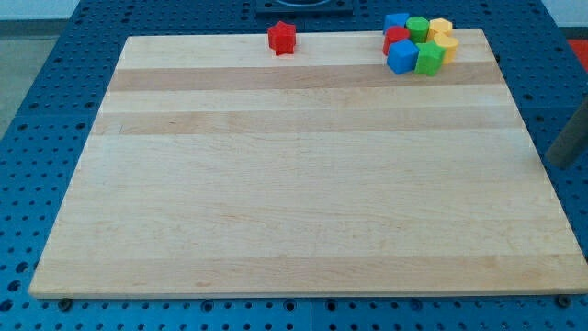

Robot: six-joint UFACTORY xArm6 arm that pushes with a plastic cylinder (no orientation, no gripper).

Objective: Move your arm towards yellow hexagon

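**Rod at the right edge, blocks far off**

My tip is just inside the view's right edge, only a blurred dark rod (571, 147) showing beside the wooden board (303, 202); no gripper to report; at the top right, a tight cluster holds the yellow hexagon (447, 46) beside green (429, 60), blue (401, 57) and red (396, 39) blocks; a red star (282, 38) sits apart, top centre.

Scene is lit brightly and evenly, apparently from overhead. Pale sheen is seen on the wooden surface (294, 184), no hard glare. Only short, soft shadows are cast beneath the red star block (282, 38). A dark rod (568, 147) at the view's right edge is rendered blurred. Overall sharpness is fair.
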